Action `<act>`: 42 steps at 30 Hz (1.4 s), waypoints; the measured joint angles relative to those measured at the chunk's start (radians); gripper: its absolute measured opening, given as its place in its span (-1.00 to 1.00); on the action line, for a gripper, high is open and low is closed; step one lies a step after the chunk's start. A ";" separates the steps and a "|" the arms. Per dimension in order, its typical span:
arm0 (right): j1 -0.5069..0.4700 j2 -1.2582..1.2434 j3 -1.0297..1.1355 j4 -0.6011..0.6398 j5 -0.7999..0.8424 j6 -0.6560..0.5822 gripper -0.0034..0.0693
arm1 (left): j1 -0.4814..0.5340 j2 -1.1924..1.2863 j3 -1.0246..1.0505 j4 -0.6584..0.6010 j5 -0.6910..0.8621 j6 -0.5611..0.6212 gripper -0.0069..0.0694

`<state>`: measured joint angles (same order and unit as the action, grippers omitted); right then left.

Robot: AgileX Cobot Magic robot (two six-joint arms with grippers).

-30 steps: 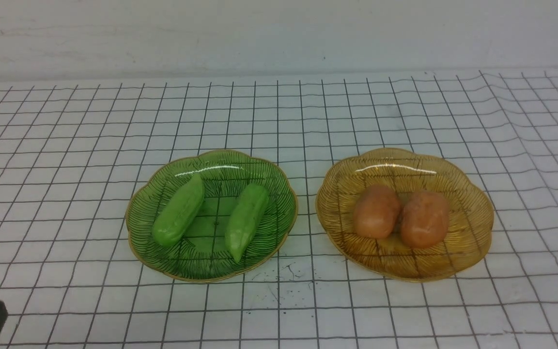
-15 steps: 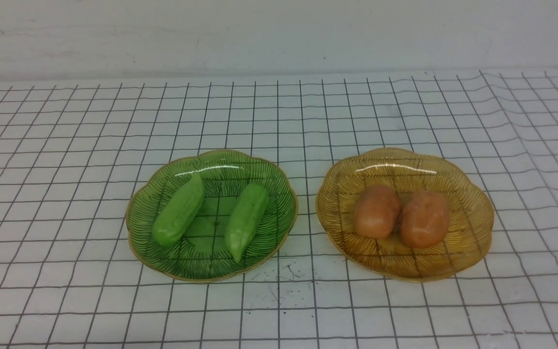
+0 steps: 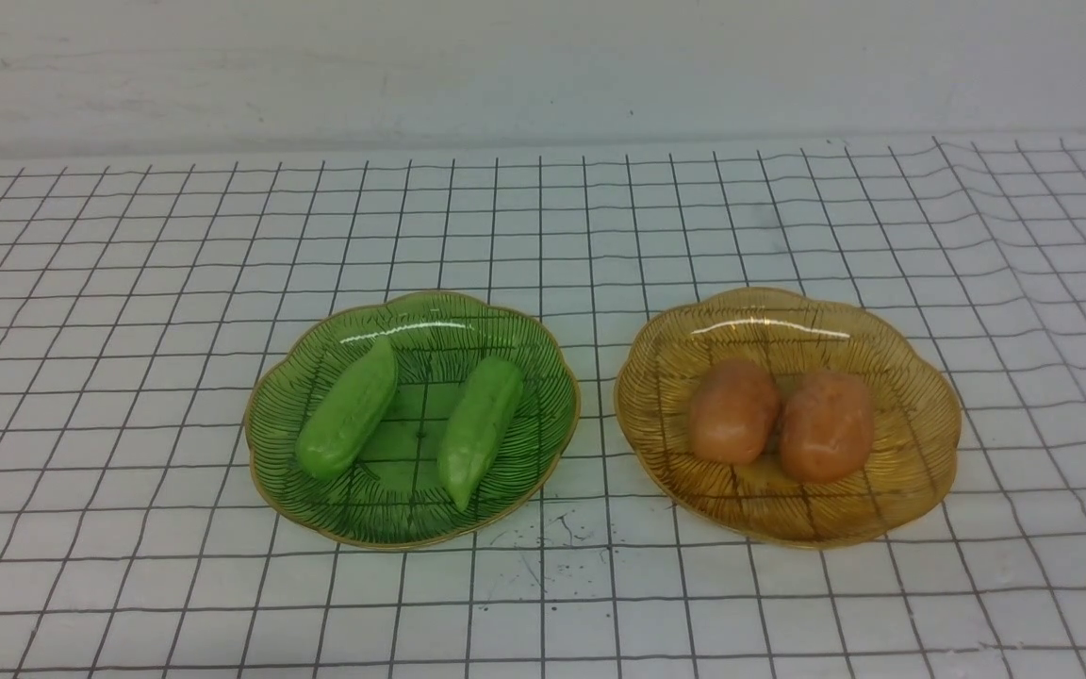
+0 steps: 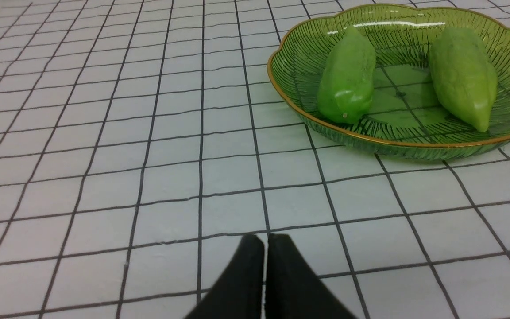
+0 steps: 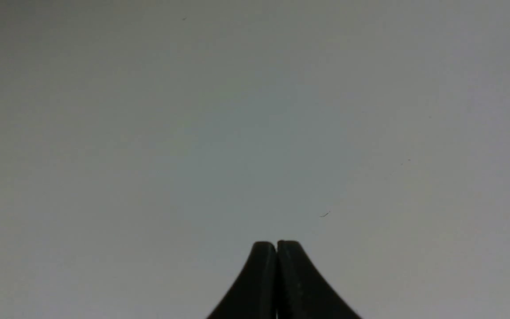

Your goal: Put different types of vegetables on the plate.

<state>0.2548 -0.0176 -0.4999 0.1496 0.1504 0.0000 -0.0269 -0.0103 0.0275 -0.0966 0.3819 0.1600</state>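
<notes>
With both cucumbers (image 3: 411, 424) on the left green plate (image 3: 270, 424) and both potatoes (image 3: 779, 420) on the right, nothing is held by either clenched gripper, so neither needs to be opened next

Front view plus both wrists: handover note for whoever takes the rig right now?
Left gripper: jaws shut, empty, low over the grid mat, near side of the green plate. Out of the front view.
Right gripper: jaws shut, empty, facing a plain pale surface; none of the job's things in its view.
Things: two green cucumber pieces lie apart on the green plate; two orange-brown potato pieces lie side by side on the amber plate.
Done: each type sits on its own plate.
Left: nothing visibly off either plate; check the sorting and stop.
</notes>
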 joint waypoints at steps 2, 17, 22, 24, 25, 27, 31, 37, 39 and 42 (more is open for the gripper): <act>0.000 0.000 0.000 0.000 0.000 0.000 -0.94 | 0.000 0.000 0.000 0.000 0.000 0.000 -0.84; 0.000 0.000 0.000 -0.004 0.000 0.000 -0.94 | 0.000 0.000 0.000 0.000 0.000 -0.001 -0.84; 0.000 0.000 0.045 -0.078 0.006 0.000 -0.94 | 0.000 0.000 0.000 0.000 0.000 -0.001 -0.84; 0.000 0.000 0.102 -0.144 0.031 0.000 -0.94 | 0.000 0.000 0.000 0.000 0.000 -0.001 -0.84; 0.000 0.000 0.130 -0.168 0.047 0.000 -0.94 | 0.000 0.000 0.000 0.000 0.000 -0.001 -0.84; 0.000 0.000 0.207 -0.212 0.070 0.000 -0.94 | 0.000 0.000 0.000 0.000 0.000 -0.001 -0.84; 0.000 0.000 0.328 -0.273 0.083 0.000 -0.94 | 0.000 0.000 0.000 0.000 0.000 -0.001 -0.84; -0.054 0.001 0.457 -0.279 0.092 0.000 -0.94 | 0.000 0.000 0.000 0.000 0.000 -0.001 -0.84; -0.093 0.001 0.496 -0.279 0.095 0.000 -0.94 | 0.000 0.000 0.000 0.000 0.000 -0.001 -0.84; -0.144 0.001 0.526 -0.279 0.127 0.000 -0.94 | 0.000 0.000 0.000 0.000 0.000 -0.001 -0.84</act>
<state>0.1106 -0.0167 0.0262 -0.1293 0.2775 0.0000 -0.0269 -0.0103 0.0275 -0.0966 0.3819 0.1592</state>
